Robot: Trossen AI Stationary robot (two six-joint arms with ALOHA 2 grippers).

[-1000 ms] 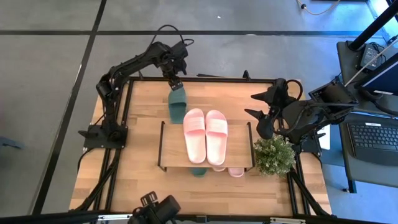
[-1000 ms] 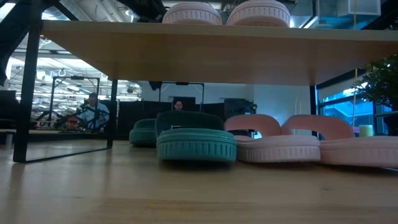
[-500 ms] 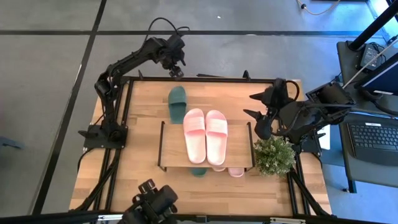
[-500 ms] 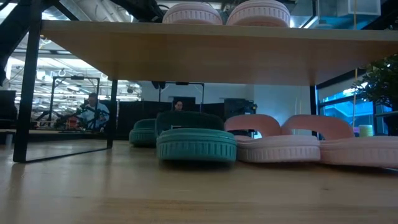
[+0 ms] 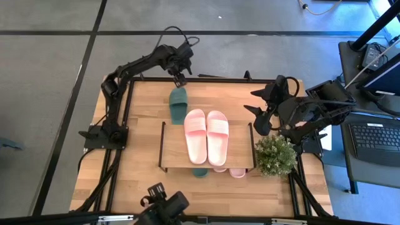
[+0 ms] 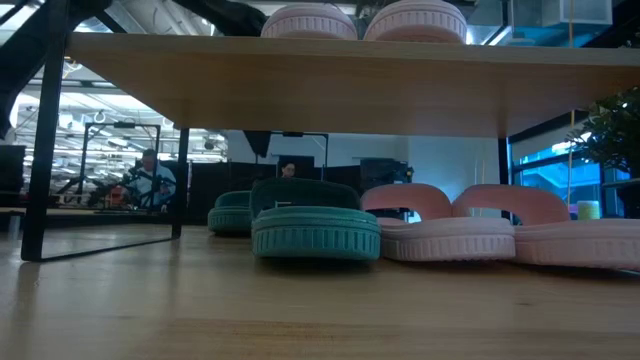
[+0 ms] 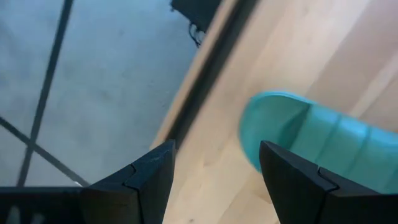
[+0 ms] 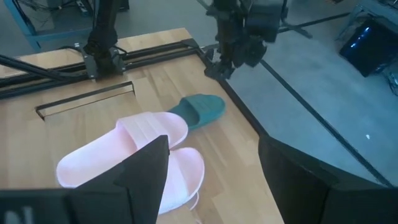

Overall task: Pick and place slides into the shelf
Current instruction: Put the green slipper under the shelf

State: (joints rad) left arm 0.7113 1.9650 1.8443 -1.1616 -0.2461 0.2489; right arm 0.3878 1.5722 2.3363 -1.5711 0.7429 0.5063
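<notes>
Slides, six in count: two light pink ones (image 5: 206, 134) lie side by side on the top board of the shelf (image 5: 172, 147); under that board the low view shows two more pink slides (image 6: 505, 235) and one dark green slide (image 6: 315, 225) in a row, with the second green slide (image 5: 179, 104) on the table (image 5: 140, 187) behind the shelf, near the table's far edge. From above, only the ends of the three lower slides stick out past the shelf's near edge. One shelf; one small potted plant (image 5: 275, 155) stands just beside its right end.

Left gripper (image 5: 179, 78) hovers over the far table edge, just beyond the lone green slide; its two fingers (image 7: 146, 180) stand apart and hold nothing, the slide's rounded end visible between them in the left wrist view. Right gripper (image 5: 262, 112) waits off the shelf's right end, above the table, its fingers (image 8: 140, 171) spread wide and empty.

No brand, label or readable writing shows on any slide or on the shelf.
</notes>
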